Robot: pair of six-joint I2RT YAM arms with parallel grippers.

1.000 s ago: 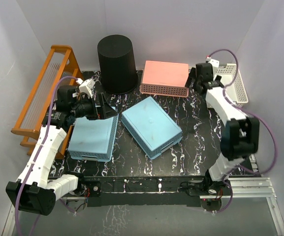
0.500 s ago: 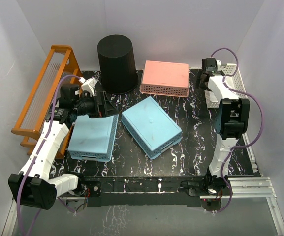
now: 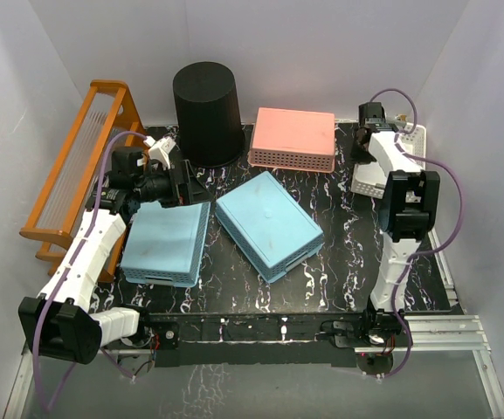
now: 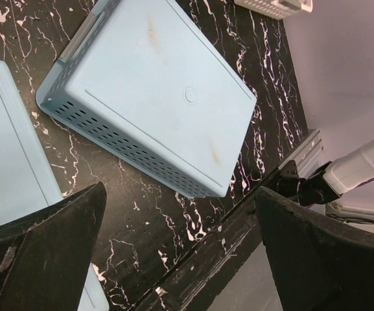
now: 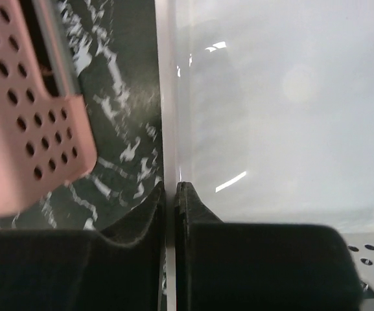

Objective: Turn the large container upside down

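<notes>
Right gripper (image 5: 171, 186) snapped closed from wide open, and I now see it pinching the white basket (image 3: 367, 182) wall. Right arm swung back and folded upright, dragging the basket inward. Left gripper (image 3: 190, 186) edged slightly forward.

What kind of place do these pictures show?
Probably a robot test cell: white walls around a marbled black table, two robot arms at its edge, plastic baskets and a bucket.

No readable text, labels, brands or numbers anywhere. Small round moulded stamp on blue basket (image 4: 148, 97), upper centre of left wrist view, illegible.
</notes>
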